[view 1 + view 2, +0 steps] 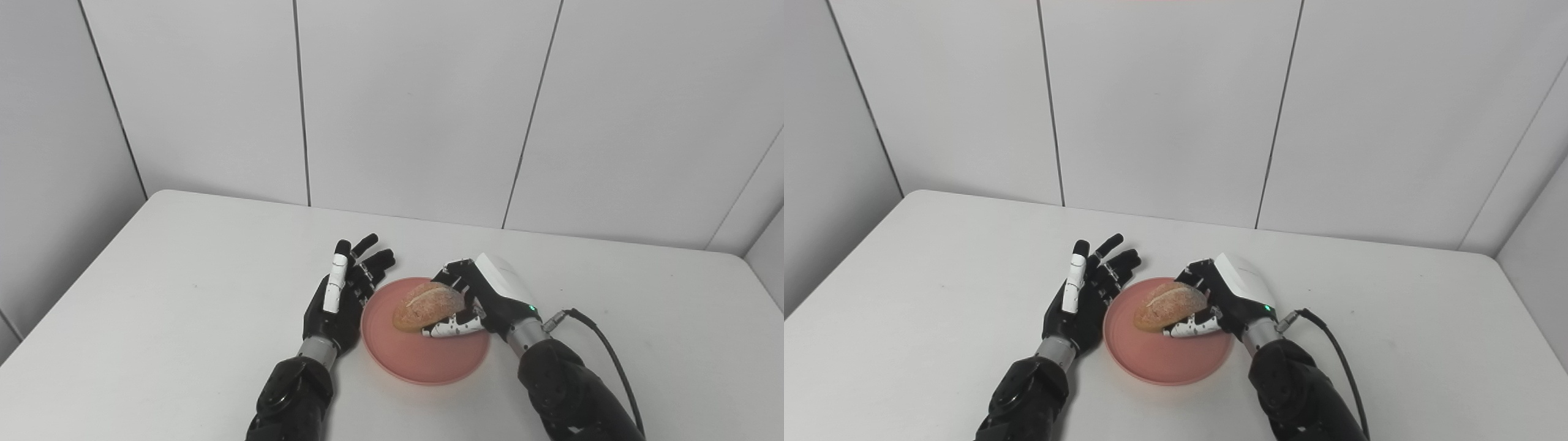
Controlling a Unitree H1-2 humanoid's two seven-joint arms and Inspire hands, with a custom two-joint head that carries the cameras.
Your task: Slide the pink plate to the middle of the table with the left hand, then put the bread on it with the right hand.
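The pink plate point(422, 358) lies on the white table point(184, 294), near its middle and close to the front edge. My right hand point(484, 294) is shut on the bread point(427, 305), a brown crusty roll, and holds it over the plate's far half; whether the roll touches the plate I cannot tell. My left hand point(343, 294) is open, fingers spread and pointing away, right beside the plate's left rim. In the right eye view the bread point(1168, 304) sits between the fingers and thumb of my right hand point(1228, 293).
A black cable point(606, 349) runs from my right wrist down over the table. Grey wall panels point(404, 104) stand behind the table's far edge.
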